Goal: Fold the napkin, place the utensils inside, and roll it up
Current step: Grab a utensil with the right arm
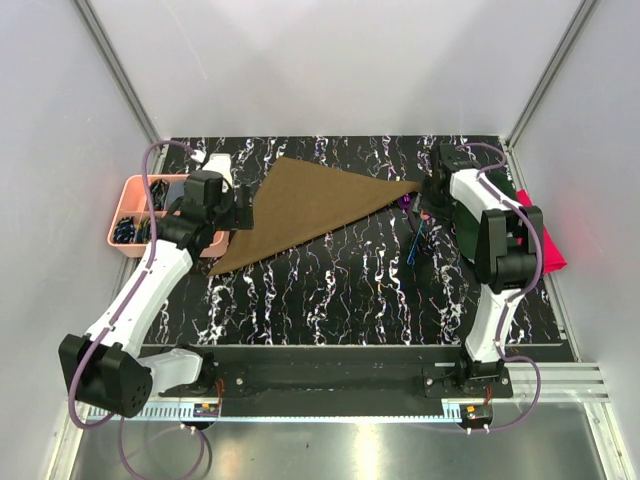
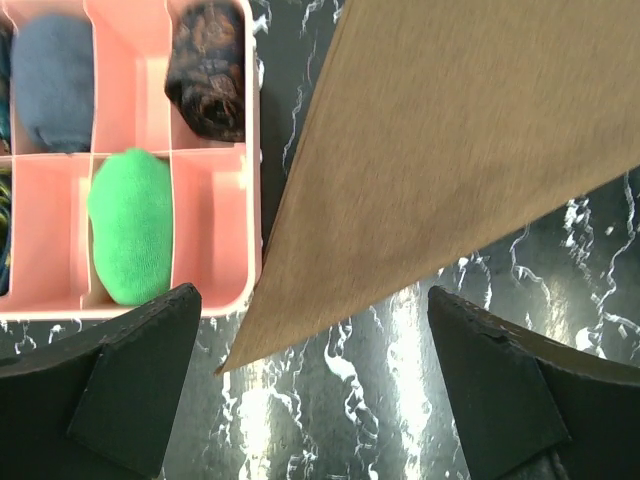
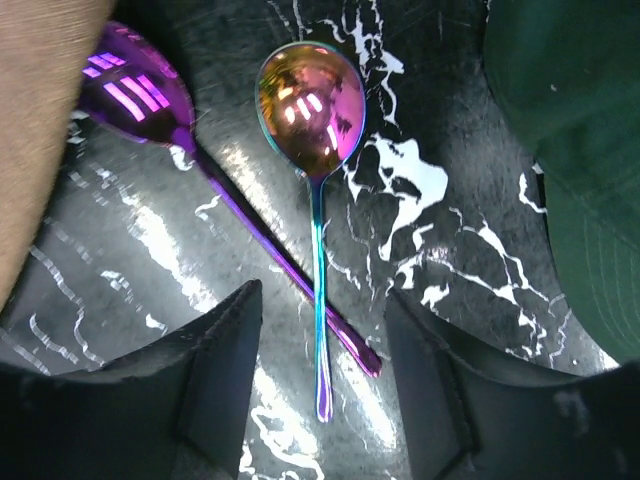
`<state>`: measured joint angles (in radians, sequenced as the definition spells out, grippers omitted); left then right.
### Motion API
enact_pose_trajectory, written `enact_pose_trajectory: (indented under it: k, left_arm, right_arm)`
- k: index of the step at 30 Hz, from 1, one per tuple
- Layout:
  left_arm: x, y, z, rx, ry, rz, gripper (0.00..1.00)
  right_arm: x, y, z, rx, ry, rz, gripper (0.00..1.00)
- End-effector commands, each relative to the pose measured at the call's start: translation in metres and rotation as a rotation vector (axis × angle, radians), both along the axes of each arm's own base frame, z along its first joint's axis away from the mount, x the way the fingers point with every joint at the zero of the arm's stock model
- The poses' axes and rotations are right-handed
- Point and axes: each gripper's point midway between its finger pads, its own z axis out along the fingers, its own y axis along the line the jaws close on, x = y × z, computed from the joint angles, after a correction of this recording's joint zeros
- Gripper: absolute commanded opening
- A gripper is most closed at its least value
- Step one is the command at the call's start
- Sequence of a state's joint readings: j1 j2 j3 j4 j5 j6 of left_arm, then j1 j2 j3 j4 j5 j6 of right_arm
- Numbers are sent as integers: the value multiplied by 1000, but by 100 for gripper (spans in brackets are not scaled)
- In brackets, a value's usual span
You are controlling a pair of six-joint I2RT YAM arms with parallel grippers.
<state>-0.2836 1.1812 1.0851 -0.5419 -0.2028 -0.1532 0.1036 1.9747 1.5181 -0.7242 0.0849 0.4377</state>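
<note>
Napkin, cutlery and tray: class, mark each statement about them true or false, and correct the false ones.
1. The napkin lies folded into a triangle. True.
2. The spoon rests on the napkin. False: it lies on the bare table beside it.
3. The spoon's handle crosses the purple utensil. True.
4. The left tool grips the napkin's corner. False: it is open, holding nothing.
5. The pink tray is empty. False: it holds rolled cloths, including a green cloth.

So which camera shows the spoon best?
Right wrist view: the spoon lies whole and close, its handle crossing a purple utensil. The top view shows only a tiny blue sliver; the left wrist view misses it.
</note>
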Motion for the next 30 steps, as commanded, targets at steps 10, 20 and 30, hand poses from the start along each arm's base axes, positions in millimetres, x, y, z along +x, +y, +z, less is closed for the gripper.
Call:
enact_pose_trajectory:
  k: [10, 20, 30]
  left_arm:
    - [-7, -3, 16, -28, -65, -32, 99]
    - [-8, -3, 19, -33, -73, -30, 99]
    - [-9, -3, 22, -40, -82, -27, 99]
  right_arm:
    - [13, -13, -30, -68, 63, -71, 56]
    - [-5, -18, -53, -91, 134, -78, 27]
    - [-9, -13, -49, -67, 135, -48, 0]
